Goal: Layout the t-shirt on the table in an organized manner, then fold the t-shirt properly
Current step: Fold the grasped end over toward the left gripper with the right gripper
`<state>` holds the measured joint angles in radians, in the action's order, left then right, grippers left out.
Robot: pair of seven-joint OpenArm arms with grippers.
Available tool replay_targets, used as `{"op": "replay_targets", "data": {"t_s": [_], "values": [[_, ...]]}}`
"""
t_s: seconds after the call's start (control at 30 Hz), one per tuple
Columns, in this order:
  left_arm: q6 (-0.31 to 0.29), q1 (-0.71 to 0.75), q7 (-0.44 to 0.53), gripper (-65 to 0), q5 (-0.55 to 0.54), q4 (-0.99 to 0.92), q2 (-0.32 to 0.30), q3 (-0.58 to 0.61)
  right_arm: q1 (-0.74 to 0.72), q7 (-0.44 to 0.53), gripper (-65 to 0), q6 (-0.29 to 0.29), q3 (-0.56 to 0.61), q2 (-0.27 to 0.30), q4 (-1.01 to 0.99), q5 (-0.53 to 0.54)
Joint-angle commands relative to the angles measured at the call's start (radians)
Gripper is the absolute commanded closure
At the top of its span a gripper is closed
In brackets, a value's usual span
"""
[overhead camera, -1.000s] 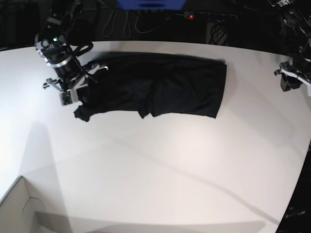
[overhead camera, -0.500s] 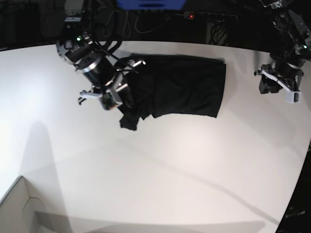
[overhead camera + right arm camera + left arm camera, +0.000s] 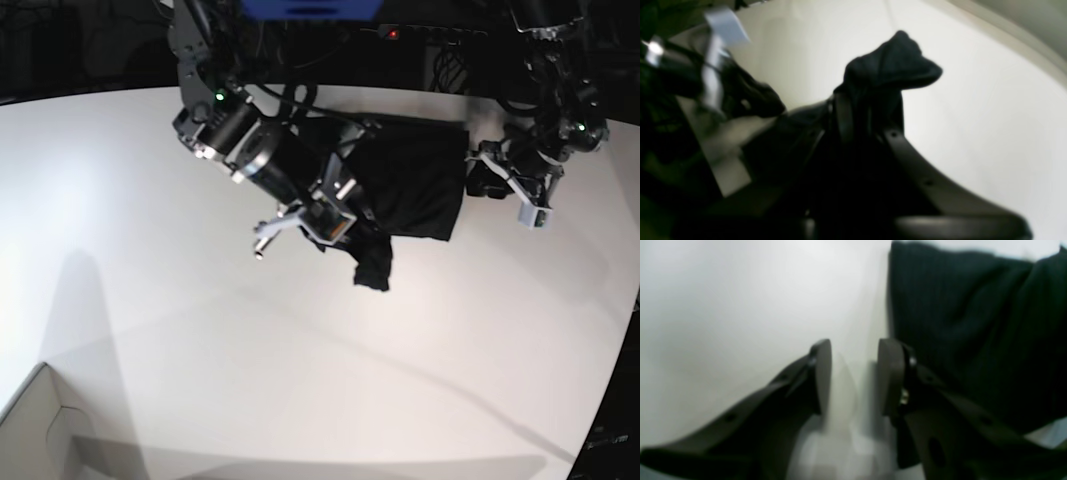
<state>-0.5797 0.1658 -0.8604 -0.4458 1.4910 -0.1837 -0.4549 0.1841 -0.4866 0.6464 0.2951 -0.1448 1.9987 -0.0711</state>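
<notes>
Right gripper (image 3: 857, 110) clamps the t-shirt (image 3: 405, 185); lay it flat across, while the empty, part-open left gripper (image 3: 853, 373) hovers near the far edge

Blurry dim wrist views, bright glare on white tabletop, soft shadows, curved edges

I count one black t-shirt (image 3: 405, 190) on one white worktop (image 3: 300, 360). I see two robot arms, the right gripper (image 3: 335, 225) and the left gripper (image 3: 500, 185), and one cardboard box corner (image 3: 35, 430).
</notes>
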Motion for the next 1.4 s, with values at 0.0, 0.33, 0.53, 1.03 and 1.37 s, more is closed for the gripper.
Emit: {"op": "replay_targets", "data": {"t_s": [0.0, 0.33, 0.53, 1.03, 1.37], "values": [[-0.004, -0.022, 0.019, -23.0, -0.015, 0.012, -0.01, 0.015, -0.024, 0.036, 0.0, -0.013, 0.022, -0.012, 0.004, 0.023], [-0.007, -0.024, 0.013, -23.0, -0.017, 0.012, -0.01, 0.048, -0.125, 0.044, 0.0, -0.017, 0.155, -0.012, -0.2, 0.023], [-0.015, 0.002, 0.011, -23.0, -0.025, 0.013, -0.021, 0.009, -0.191, 0.044, 0.0, -0.017, 0.175, -0.012, -0.312, 0.023], [-0.016, 0.136, 0.01, -23.0, -0.025, 0.248, -0.013, -0.23, -0.309, 0.044, -18.7, -0.017, 0.264, -0.012, -0.51, 0.029], [-0.018, 0.153, 0.01, -23.0, -0.025, 0.242, -0.02, -0.324, -0.228, 0.036, -39.4, -0.017, 0.229, -0.012, -0.276, 0.03]]}}
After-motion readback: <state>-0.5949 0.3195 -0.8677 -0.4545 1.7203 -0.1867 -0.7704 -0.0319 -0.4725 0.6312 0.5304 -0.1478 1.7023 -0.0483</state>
